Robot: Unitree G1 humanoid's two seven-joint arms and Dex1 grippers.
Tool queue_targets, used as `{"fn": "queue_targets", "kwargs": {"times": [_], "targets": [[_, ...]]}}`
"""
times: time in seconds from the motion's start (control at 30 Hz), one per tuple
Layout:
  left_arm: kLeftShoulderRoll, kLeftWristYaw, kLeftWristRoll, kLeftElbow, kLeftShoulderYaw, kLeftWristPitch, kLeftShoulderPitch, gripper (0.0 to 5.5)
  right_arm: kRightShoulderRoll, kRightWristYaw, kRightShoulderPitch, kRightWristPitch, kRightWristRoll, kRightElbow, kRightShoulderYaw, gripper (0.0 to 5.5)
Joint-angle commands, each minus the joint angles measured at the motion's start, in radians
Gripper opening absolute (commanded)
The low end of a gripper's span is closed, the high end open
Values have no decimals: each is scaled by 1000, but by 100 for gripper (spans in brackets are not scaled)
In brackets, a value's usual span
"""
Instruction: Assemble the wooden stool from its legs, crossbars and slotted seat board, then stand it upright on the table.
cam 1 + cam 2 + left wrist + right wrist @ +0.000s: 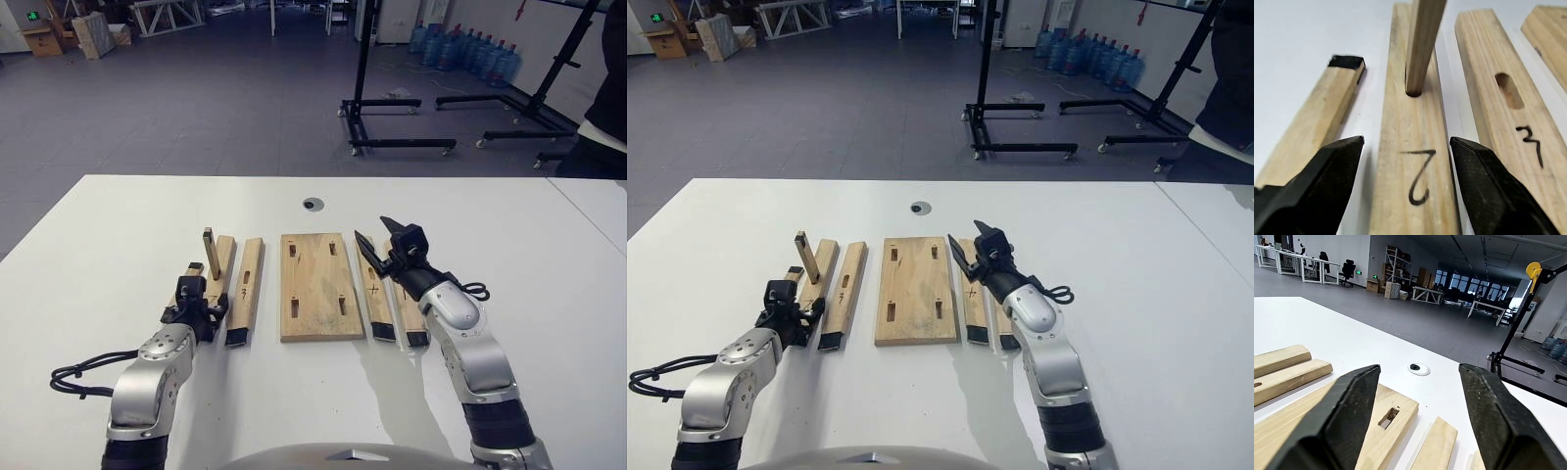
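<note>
Straddling the leg (225,253) left of centre, the left tool (1405,140) is spread; the leg's long axis runs up-frame, a crossbar (210,250) upright in it. The right tool (372,231) hovers spread beside the board (320,286).

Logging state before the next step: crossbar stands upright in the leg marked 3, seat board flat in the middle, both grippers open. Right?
Not quite: the crossbar stands in the leg marked 2, not 3, as the left wrist view shows. The seat board lies flat in the middle, and the left gripper and right gripper are both open.
</note>
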Motion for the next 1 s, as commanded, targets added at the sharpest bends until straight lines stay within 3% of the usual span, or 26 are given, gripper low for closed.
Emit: {"fn": "queue_targets", "kwargs": {"times": [0.03,0.33,0.6,0.8,1.0], "targets": [[12,-6,15,11,-19,51,-16,323,2,-4,-22,15,8,-13,-3,293],[37,-13,26,35,-27,133,-18,323,5,-1,-23,9,18,-12,-2,293],[-1,-4,0,30,18,163,-7,205,12,-13,-36,13,44,-6,-33,293],[-23,-3,-8,27,52,161,2,202,7,-13,-42,13,50,1,-42,293],[-67,-6,-28,-15,100,-1,-94,202,12,-19,-55,6,55,11,-48,293]]}}
